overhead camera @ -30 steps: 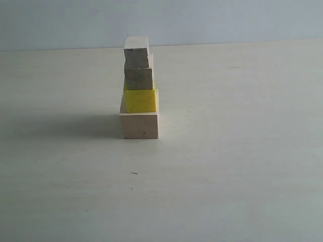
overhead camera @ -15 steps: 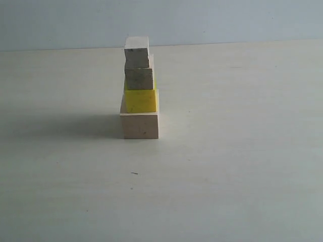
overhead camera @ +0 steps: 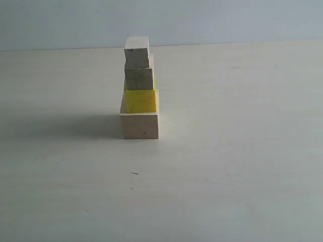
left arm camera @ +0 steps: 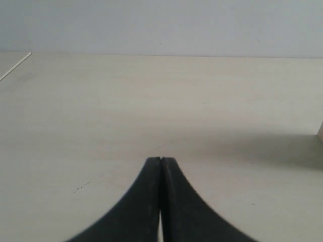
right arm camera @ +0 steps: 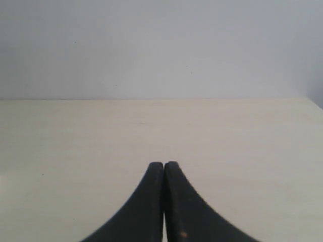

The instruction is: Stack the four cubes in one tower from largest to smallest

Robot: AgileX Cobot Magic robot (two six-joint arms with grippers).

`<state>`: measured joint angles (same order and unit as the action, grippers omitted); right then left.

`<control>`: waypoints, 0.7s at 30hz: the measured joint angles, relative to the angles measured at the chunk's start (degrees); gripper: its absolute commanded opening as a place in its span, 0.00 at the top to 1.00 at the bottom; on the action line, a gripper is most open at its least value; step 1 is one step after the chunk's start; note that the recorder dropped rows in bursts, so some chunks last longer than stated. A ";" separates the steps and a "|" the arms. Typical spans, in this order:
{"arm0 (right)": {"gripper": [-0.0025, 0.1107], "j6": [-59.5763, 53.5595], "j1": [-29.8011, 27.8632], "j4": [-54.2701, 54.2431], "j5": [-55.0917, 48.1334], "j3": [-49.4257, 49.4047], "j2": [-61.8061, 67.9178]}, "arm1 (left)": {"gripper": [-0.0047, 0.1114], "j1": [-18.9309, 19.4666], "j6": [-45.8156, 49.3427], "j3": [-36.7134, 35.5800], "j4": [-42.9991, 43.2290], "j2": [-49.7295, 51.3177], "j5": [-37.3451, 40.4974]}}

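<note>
Stacked at eleven o'clock on the table (overhead camera: 227, 151), bottom up: pale cube (overhead camera: 140, 126), yellow cube (overhead camera: 141, 101), wooden cube (overhead camera: 139, 79), smallest cube (overhead camera: 137, 53). Left claw (left arm camera: 160, 160) and right claw (right arm camera: 163, 164) are pressed together.

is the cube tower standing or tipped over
Standing: large pale cube on the table, yellow cube on it, then a wooden cube and the smallest cube on top.

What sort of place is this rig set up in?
Most likely a lab test bench rather than a home or workshop. There is a bare pale table with a plain blank wall behind it, and the only prop in view is a tower of four cubes.
</note>
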<state>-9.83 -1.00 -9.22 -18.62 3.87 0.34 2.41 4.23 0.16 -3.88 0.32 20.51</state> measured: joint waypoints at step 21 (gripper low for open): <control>0.98 -0.22 0.00 0.13 -0.91 -3.60 0.00 | 0.96 0.00 0.00 0.00 0.11 0.00 0.08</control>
<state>-10.05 -1.00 -9.09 -19.52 0.28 0.34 2.41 4.23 0.16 -3.77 0.32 20.59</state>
